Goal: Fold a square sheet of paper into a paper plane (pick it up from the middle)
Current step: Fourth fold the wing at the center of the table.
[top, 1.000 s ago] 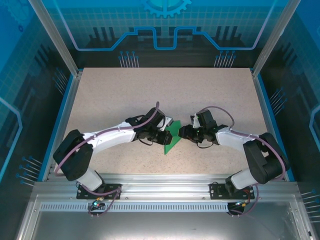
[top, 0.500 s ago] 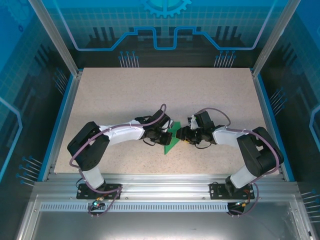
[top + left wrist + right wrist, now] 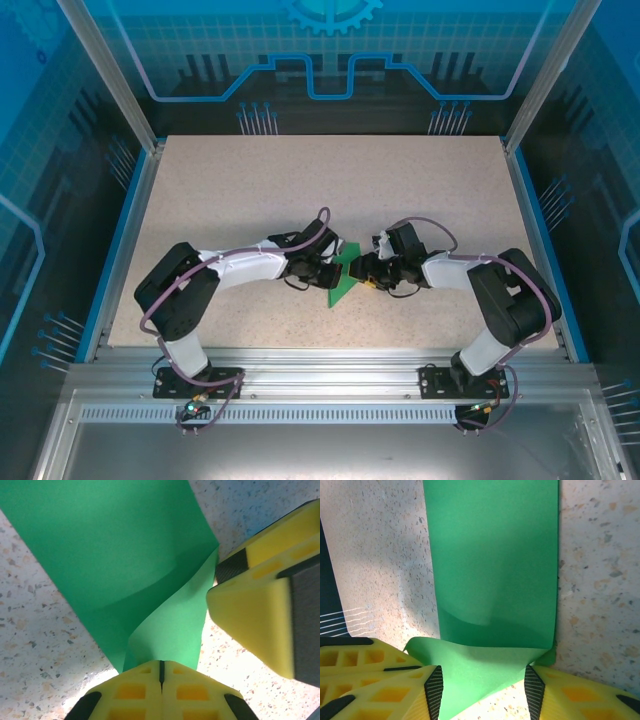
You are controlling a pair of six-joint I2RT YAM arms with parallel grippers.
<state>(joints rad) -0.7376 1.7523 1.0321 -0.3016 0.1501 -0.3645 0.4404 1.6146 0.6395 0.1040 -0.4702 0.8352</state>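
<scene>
Green square sheet of paper (image 3: 115, 545) clamped tight in left claw (image 3: 161, 667), right claw (image 3: 484, 682) half-spread astride the raised flap, gripping nothing; best closed squarely on the crease

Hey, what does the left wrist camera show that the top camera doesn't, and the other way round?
Left wrist: the left tool shut, pinching a lifted flap of the green paper, with a curved buckle in the sheet. Top: the left arm and right arm bent inward over the table, the right tool facing the left one. Both: the paper between the two tools.
</scene>
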